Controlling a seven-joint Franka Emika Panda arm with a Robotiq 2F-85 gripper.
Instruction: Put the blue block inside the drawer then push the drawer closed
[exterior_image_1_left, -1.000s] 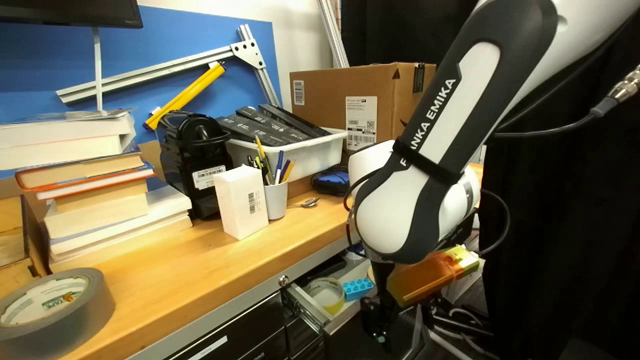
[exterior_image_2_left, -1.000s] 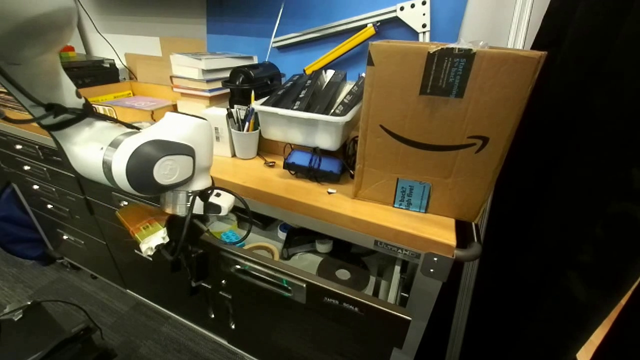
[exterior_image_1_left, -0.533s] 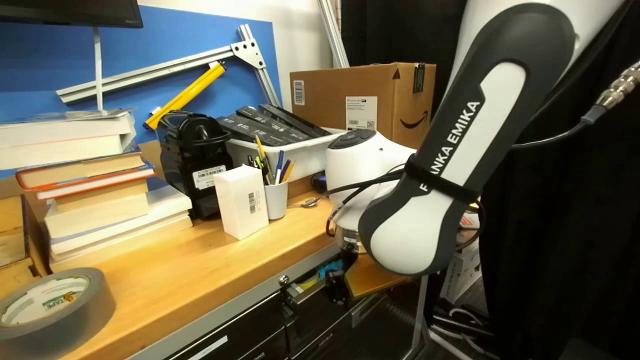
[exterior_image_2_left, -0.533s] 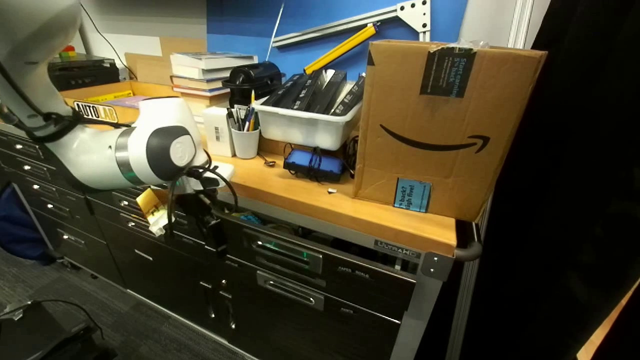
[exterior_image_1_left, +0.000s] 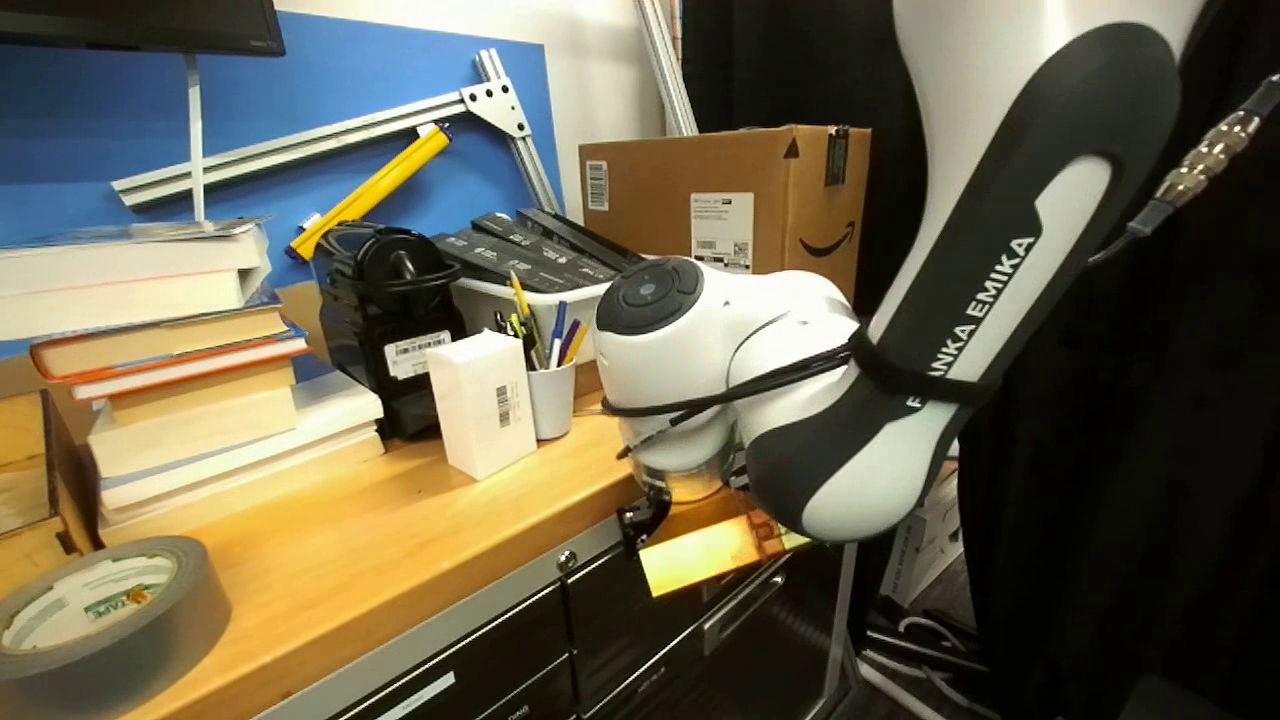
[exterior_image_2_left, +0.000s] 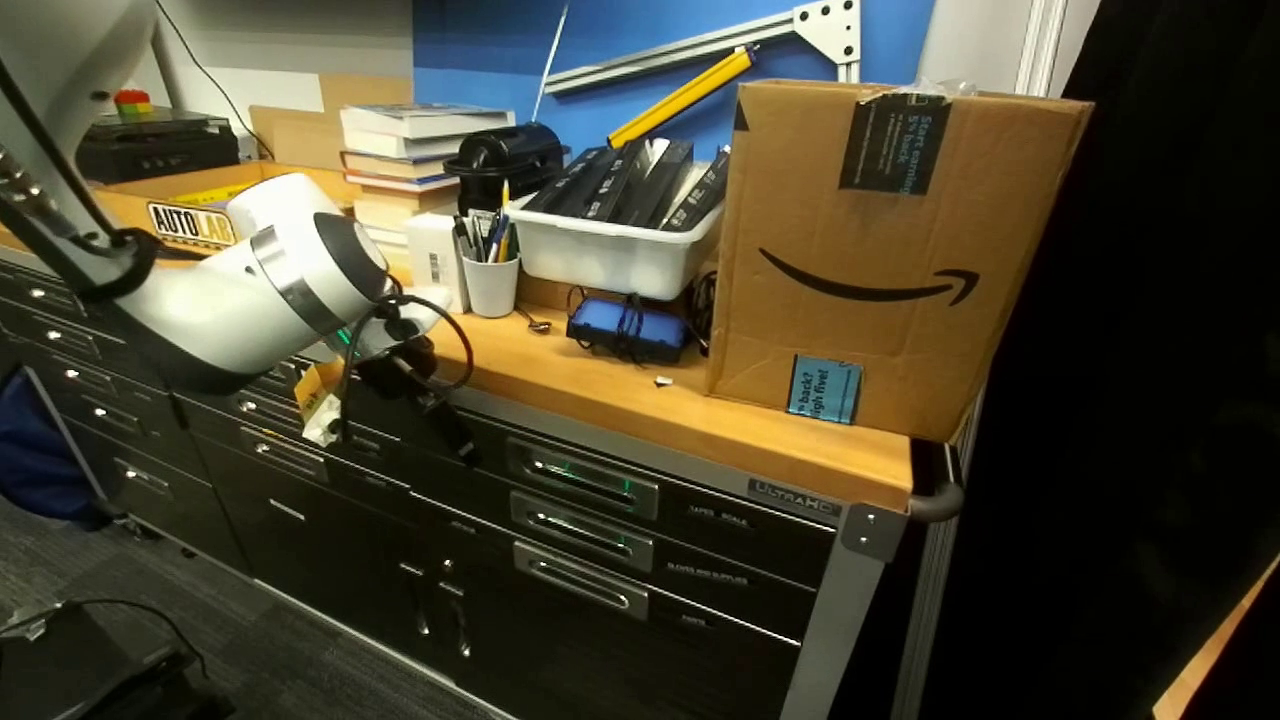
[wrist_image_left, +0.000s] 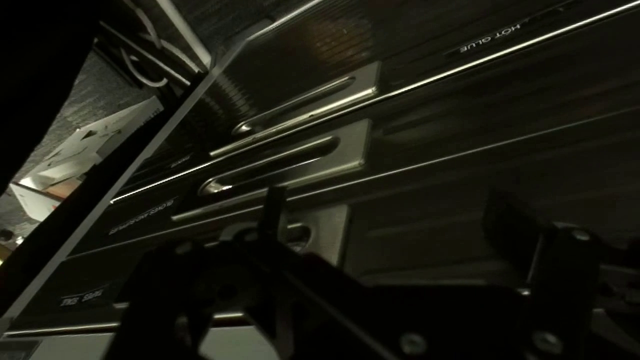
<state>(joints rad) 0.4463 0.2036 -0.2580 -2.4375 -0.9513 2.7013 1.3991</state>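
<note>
The tool is released — in the wrist view its two fingers stand wide apart, with dark drawer fronts visible through the gap. In both exterior views the tool hangs in front of the cabinet, just beside the front edge of the tabletop. The drawer, top unit of the cabinet, appears closed directly before the tool; its front lines up with the fronts below. Whether the fingers touch this front cannot be determined. The drawer handle lies near the tool; in the wrist view, one finger partly covers it. The blue block is hidden in all views — its position cannot be confirmed.

An orange-yellow piece is located just beside the tool, below the arm.

Items on the tabletop, relative to the tool: a white box and a pen cup stand upright, side by side, beyond it. A white tub carrying black boxes stands farther back. A cardboard box stands well apart from the tool, toward the cabinet's end; a roll of grey tape lies well apart from it in the opposite direction.
</note>
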